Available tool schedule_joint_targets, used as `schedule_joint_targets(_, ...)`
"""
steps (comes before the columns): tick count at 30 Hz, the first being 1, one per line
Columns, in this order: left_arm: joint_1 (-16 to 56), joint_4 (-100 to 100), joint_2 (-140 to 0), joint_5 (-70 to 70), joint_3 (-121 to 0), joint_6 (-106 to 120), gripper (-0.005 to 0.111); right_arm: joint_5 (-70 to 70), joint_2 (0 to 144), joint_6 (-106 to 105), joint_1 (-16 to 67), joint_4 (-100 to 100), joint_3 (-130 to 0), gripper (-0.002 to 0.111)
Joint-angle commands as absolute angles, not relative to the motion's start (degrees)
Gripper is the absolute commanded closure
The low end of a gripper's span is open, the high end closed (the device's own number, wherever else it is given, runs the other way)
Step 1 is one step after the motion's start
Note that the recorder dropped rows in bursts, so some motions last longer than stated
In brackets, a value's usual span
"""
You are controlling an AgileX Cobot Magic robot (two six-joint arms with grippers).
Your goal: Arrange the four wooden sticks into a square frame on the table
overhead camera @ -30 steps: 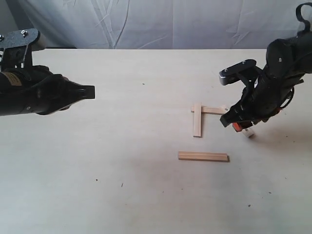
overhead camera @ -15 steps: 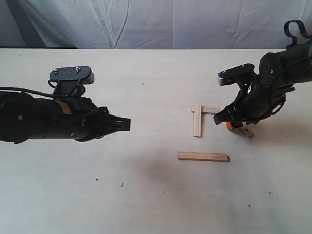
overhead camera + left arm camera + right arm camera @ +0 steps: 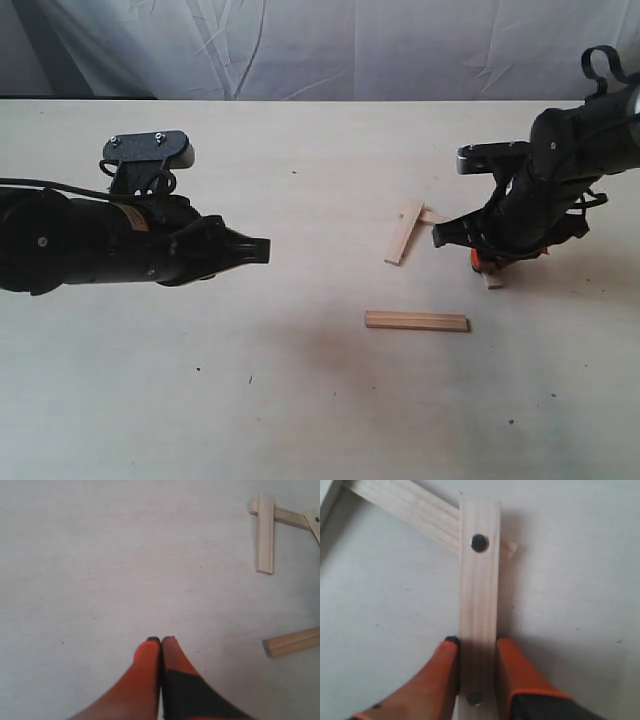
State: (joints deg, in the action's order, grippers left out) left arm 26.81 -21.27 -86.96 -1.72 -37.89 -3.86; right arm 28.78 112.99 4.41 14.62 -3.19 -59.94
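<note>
My right gripper [image 3: 481,256] [image 3: 477,642] is shut on one wooden stick [image 3: 479,580], its orange fingers [image 3: 512,665] pressing both long edges. The far end of that stick, with a dark dot, lies over the end of a second stick [image 3: 410,505] [image 3: 433,217]. A third stick [image 3: 403,232] [image 3: 265,532] lies tilted against the second one's other end. The fourth stick [image 3: 417,321] [image 3: 292,641] lies alone, nearer the front of the table [image 3: 300,380]. My left gripper [image 3: 265,248] [image 3: 161,639] is shut and holds nothing, hovering over bare table left of the sticks.
A white cloth backdrop [image 3: 330,45] hangs behind the table's far edge. A few tiny dark specks [image 3: 250,379] dot the surface. The left arm's black body [image 3: 90,240] stretches over the left part of the table.
The left arm reached rightward toward the middle, then held. The right gripper shifted with its stick, and the upright stick of the corner swung to a tilt.
</note>
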Motion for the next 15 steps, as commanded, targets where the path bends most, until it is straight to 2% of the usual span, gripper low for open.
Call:
schedule_joint_targets(1,26.99,-22.22,-87.29,-1.24,-38.08,-4.0,0.107,28.71,112.85,6.19,14.3,-7.99,-59.7,0.106)
schedule_joint_targets(8,24.72,-21.17,-86.59,0.0,-38.3,-4.0,0.107,33.16,103.5,-2.74,16.17,-8.11,-59.7,0.106)
schedule_joint_targets(15,23.79,-21.17,-86.59,-0.37,-38.3,-4.0,0.107,35.19,105.04,-2.88,22.49,-8.24,-59.7,0.106)
